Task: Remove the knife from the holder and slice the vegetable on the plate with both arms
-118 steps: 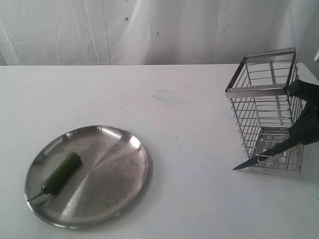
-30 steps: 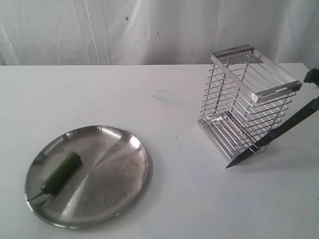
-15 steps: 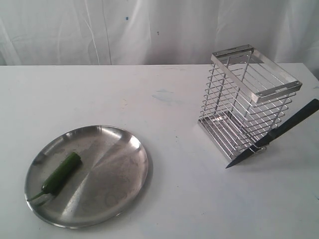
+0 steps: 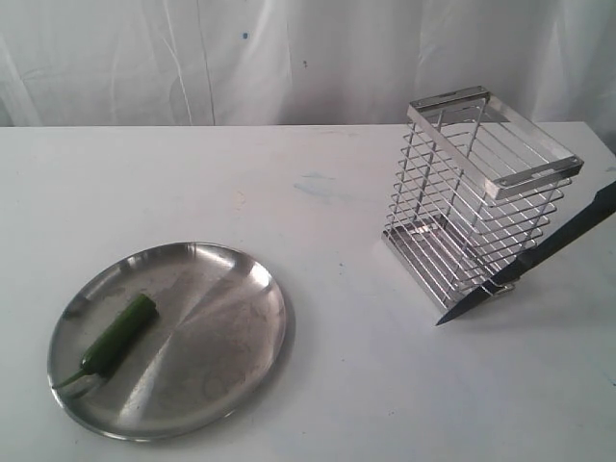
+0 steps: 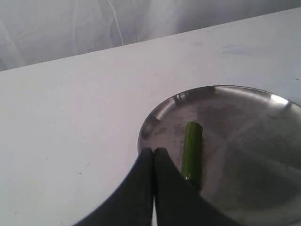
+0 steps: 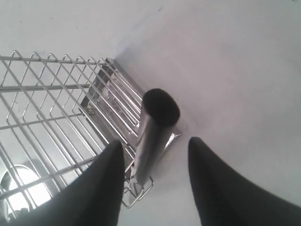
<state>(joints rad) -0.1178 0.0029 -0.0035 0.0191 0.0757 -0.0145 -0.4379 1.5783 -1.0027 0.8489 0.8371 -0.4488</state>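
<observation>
The green vegetable (image 4: 117,332) lies on the left part of the steel plate (image 4: 221,327). In the left wrist view my left gripper (image 5: 153,151) is shut and empty, hovering over the plate (image 5: 254,141) rim beside the vegetable (image 5: 192,148). The wire holder (image 4: 481,192) stands tilted at the right. The dark knife (image 4: 539,255) leans through its lowest wires, tip on the table, handle rising toward the right edge. My right gripper (image 6: 155,148) is open, its fingers either side of the knife (image 6: 150,136) handle without touching it, beside the holder (image 6: 47,108). Only my right gripper's fingertip shows in the exterior view.
A white tabletop (image 4: 337,192) carries everything, with a white curtain (image 4: 289,58) hanging behind its far edge. A faint blue smear (image 4: 318,185) marks the table between the plate and the holder.
The right gripper, out of the exterior view a moment ago, has come in at its right edge. Since about four seconds ago the holder has shifted left and turned, and the knife was let go.
</observation>
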